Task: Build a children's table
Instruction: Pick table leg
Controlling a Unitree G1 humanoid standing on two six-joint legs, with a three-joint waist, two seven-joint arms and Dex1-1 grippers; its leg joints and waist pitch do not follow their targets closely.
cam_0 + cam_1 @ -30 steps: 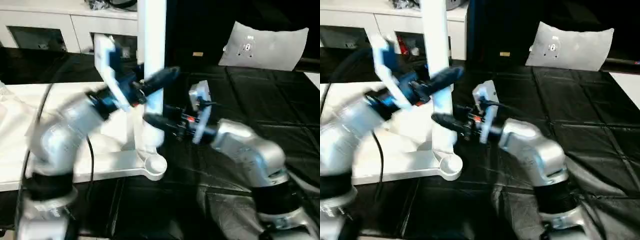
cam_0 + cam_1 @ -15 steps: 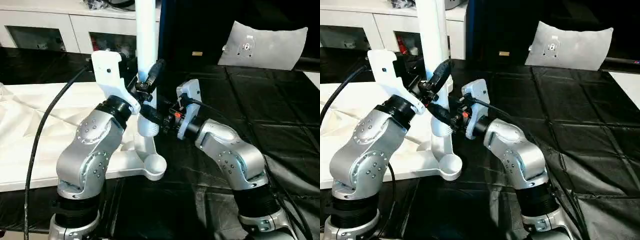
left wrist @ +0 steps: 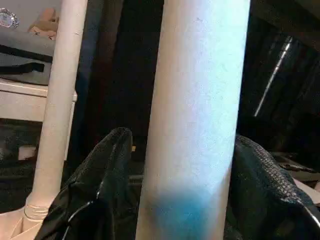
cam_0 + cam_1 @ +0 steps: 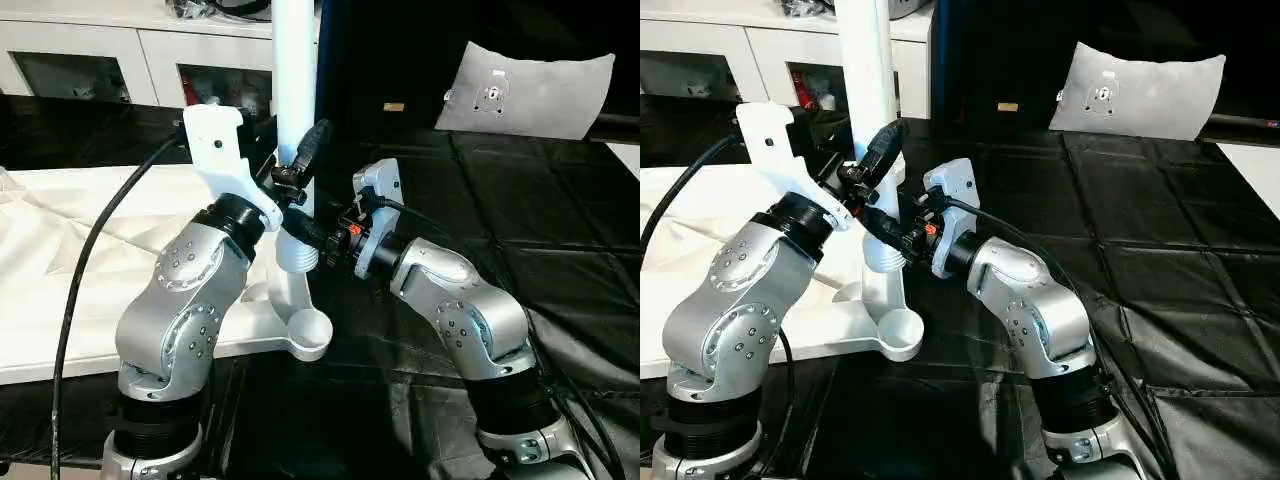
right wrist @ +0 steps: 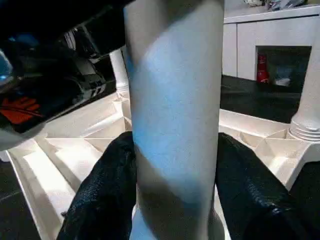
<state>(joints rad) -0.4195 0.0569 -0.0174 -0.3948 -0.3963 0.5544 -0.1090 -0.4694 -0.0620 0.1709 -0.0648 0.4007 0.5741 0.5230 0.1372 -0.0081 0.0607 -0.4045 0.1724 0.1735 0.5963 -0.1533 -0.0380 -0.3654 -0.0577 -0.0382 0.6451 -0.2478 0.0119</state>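
Note:
The white table top (image 4: pixel 255 325) lies underside up on the black mat, with a bare round corner socket (image 4: pixel 308 330) at its near corner. One white leg (image 4: pixel 294 90) is held upright in the air just behind. My left gripper (image 4: pixel 301 160) is shut on this leg partway up; in the left wrist view the leg (image 3: pixel 197 100) sits between the black fingers (image 3: pixel 102 185). My right gripper (image 4: pixel 302 233) is shut on the same leg lower down, near its base, with its fingers (image 5: pixel 105 195) on either side of the leg. Other upright legs (image 5: pixel 118 70) stand further back.
The black quilted mat (image 4: pixel 520 220) covers the workbench to the right. A grey pillow (image 4: pixel 530 90) lies at the far right. White cabinets (image 4: pixel 120 50) run along the back. The ribbed underside of the white table top shows on the left, and a black cable (image 4: pixel 90 260) loops beside my left arm.
One second ago my left arm was swinging and blurred; it has since settled with its fingers round the leg. Over the last half second hardly anything has moved.

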